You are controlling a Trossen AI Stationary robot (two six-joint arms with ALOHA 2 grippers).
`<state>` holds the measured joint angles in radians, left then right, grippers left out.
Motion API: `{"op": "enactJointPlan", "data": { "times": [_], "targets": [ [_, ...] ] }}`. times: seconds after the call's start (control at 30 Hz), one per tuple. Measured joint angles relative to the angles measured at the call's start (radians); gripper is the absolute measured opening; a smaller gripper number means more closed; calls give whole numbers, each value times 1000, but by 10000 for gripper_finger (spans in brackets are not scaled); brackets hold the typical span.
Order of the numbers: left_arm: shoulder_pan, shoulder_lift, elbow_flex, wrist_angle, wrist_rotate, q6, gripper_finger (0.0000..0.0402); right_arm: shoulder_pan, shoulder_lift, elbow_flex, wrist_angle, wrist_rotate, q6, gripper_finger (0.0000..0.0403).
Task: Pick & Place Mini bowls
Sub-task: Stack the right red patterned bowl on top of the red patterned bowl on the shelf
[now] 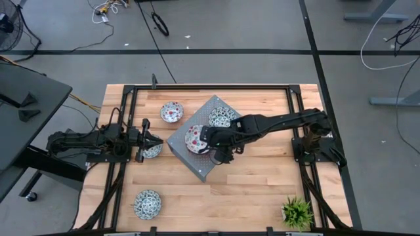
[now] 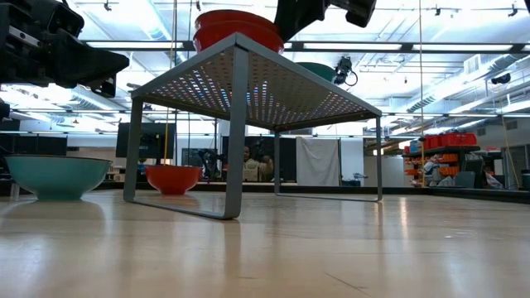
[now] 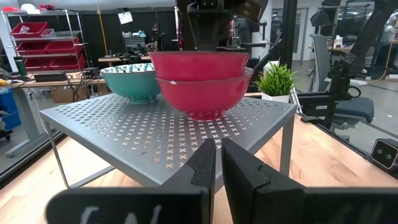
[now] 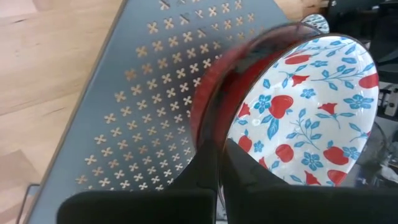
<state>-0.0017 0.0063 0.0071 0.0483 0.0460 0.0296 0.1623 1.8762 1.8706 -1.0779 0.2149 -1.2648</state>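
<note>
Gripping bowl: right gripper clamped on the rim of a red-patterned mini bowl, one finger inside, one outside.
Held bowl: nested in a second red bowl on the perforated grey rack.
Rack, other: teal bowl behind the stack.
Left gripper: fingers together, high over the counter, above a teal bowl.
Counter bowls: red; teal.
Corner: potted plant.
</note>
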Motion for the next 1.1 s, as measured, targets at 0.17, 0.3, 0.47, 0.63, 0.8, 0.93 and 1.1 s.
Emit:
{"op": "enactJointPlan", "data": {
  "times": [0.17,0.3,0.47,0.63,0.8,0.93,1.1],
  "targets": [
    [0,0,0,0,0,0,30,0,9,0,3,2,0,0],
    [0,0,0,0,0,0,30,0,9,0,4,2,1,0],
    [0,0,0,0,0,0,30,-2,11,0,18,2,34,23],
    [0,0,0,0,0,0,30,-2,11,0,50,11,52,53],
    [0,0,0,0,0,0,30,-2,11,0,61,14,67,73],
    [0,0,0,0,0,0,30,-2,11,0,62,13,79,82],
    [0,0,0,0,0,0,30,-2,11,0,63,14,79,88]
  ]
}}
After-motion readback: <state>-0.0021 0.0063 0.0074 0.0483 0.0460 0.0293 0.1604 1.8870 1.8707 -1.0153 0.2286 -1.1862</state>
